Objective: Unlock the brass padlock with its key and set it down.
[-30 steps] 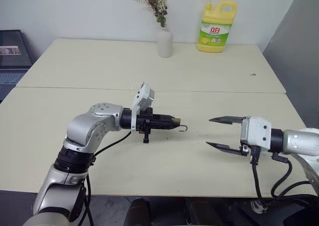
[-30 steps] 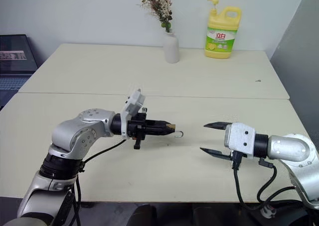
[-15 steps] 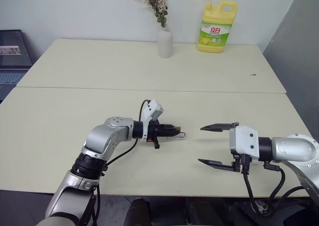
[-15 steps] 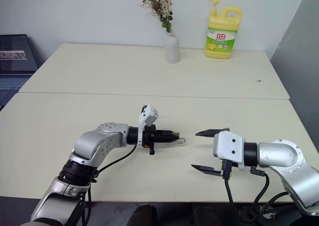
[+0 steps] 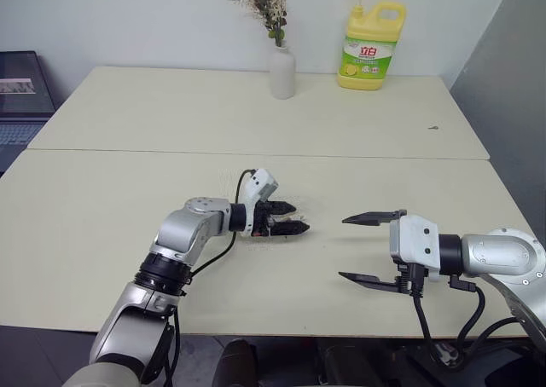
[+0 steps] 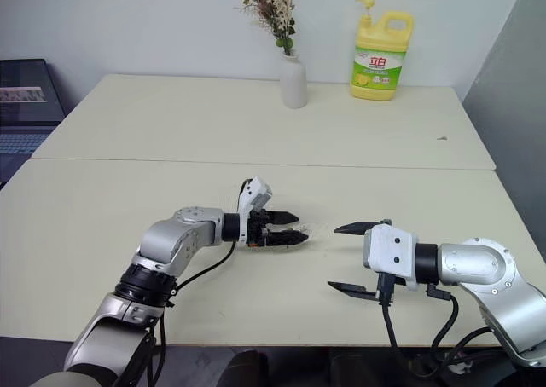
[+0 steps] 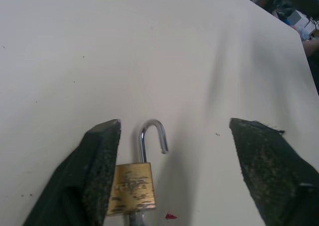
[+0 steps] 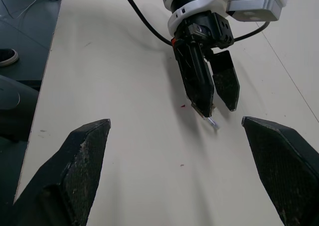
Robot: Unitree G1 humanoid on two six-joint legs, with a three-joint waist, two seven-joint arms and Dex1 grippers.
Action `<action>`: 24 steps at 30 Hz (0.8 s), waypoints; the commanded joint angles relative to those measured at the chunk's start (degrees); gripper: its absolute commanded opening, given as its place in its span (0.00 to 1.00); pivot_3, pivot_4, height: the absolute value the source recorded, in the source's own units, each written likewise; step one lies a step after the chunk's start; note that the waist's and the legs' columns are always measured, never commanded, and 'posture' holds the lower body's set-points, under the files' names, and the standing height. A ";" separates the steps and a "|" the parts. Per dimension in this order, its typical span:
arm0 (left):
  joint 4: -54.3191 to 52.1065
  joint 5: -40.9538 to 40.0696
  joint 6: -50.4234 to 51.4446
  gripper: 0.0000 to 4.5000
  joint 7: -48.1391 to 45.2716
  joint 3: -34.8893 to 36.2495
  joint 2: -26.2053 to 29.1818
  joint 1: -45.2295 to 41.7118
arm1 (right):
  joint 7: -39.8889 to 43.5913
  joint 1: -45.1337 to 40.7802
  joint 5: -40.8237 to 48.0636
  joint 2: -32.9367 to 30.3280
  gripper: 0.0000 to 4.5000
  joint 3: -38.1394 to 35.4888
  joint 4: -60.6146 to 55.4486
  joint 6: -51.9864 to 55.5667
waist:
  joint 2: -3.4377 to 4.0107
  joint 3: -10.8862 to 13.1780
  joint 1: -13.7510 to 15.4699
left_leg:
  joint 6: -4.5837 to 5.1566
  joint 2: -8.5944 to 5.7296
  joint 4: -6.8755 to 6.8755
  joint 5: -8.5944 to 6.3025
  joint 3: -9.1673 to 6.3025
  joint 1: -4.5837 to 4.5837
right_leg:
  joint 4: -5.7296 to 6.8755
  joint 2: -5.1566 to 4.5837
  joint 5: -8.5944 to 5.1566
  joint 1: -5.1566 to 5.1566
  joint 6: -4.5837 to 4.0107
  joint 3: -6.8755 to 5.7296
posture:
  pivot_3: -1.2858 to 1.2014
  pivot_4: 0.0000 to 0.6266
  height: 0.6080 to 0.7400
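Left wrist view, left claw spread wide, brass padlock against one finger, shackle open, right claw wide, empty.

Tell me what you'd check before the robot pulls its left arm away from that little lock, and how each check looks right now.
1. Shackle sprung open on the brass padlock: ok.
2. Left gripper fingers spread: ok.
3. Padlock free of both fingers: not ok, it lies against one finger.
4. Padlock resting on the table: ok.
5. Key out of the lock: cannot tell.
6. Right gripper open and standing apart: ok.
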 commanded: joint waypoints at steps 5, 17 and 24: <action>-6.13 5.23 -16.34 0.96 -0.36 5.61 6.68 0.60 | -0.43 1.03 -0.15 -0.36 0.99 -1.47 -0.27 0.40 | 0.00 0.00 -0.18 | 0.00 0.02 -0.02 0.00 0.00 0.01 | 0.00 0.01 0.00 -0.01 0.00 0.01 | 0.52 0.24 1.00; -27.28 2.81 -19.69 0.96 -5.37 17.90 26.32 23.73 | -2.48 1.16 -0.45 2.01 0.99 -2.84 5.64 0.15 | -0.01 0.00 0.06 | -0.01 0.08 -0.04 0.00 0.09 0.01 | -0.06 -0.04 -0.02 -0.04 0.01 -0.03 | 0.52 0.24 1.00; -29.35 0.95 -17.23 0.96 -2.59 20.83 25.47 29.05 | 1.10 -1.19 -0.78 1.98 0.99 -1.04 9.82 -2.76 | -0.01 0.00 -0.01 | 0.00 0.08 -0.04 0.00 0.22 0.05 | -0.06 -0.07 0.00 -0.04 0.04 0.03 | 0.52 0.24 1.00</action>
